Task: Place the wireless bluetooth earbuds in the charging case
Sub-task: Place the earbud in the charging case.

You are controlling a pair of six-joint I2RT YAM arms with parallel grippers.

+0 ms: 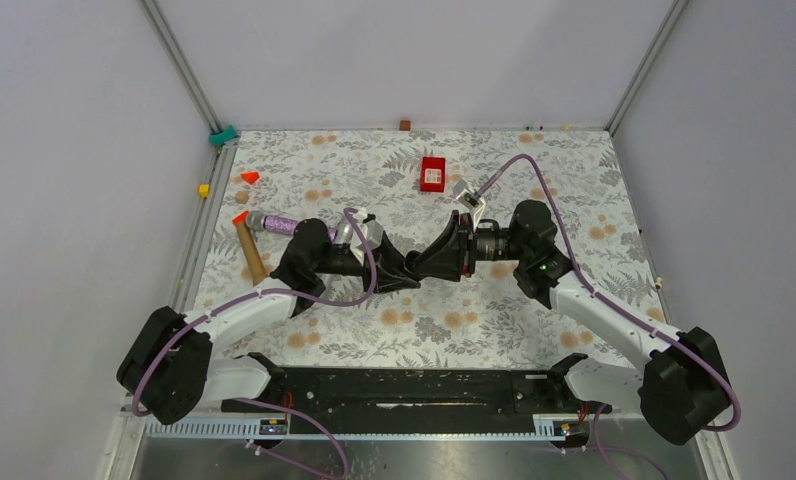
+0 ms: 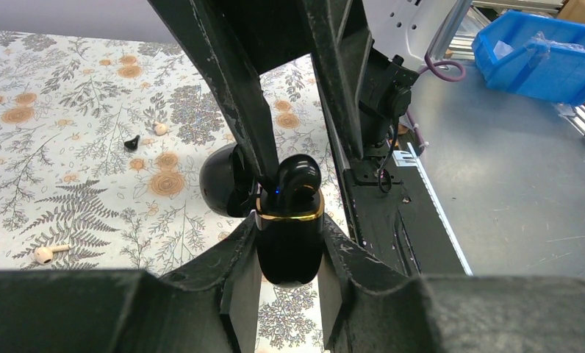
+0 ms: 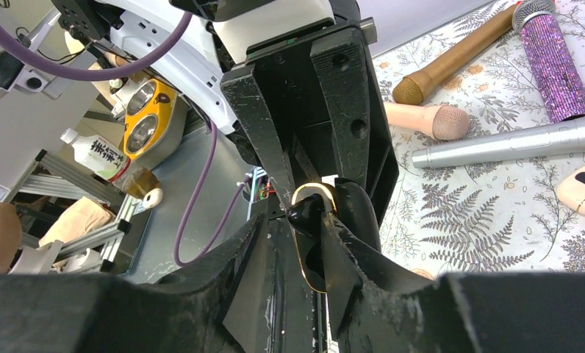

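The glossy black charging case [image 2: 289, 250] stands upright with its gold rim up, and my left gripper [image 2: 289, 222] is shut on its lower half. Its lid [image 2: 217, 180] hangs open to the left. One black earbud [image 2: 298, 175] sits in the case mouth beside a small blue light. My right gripper [image 3: 293, 215] reaches in from the far side with its jaws slightly parted around that earbud [image 3: 304, 213]; one finger [image 2: 234, 95] touches it and the other stands off. A second black earbud [image 2: 131, 143] lies on the floral mat. From above, both grippers [image 1: 419, 268] meet at mid-table and hide the case.
A beige earbud [image 2: 43, 254] lies on the mat near the left gripper. A red box [image 1: 433, 173] sits at the back. Several microphones, one purple [image 3: 554, 59], one silver and one gold-brown, lie to the left, with orange cones [image 1: 249, 177].
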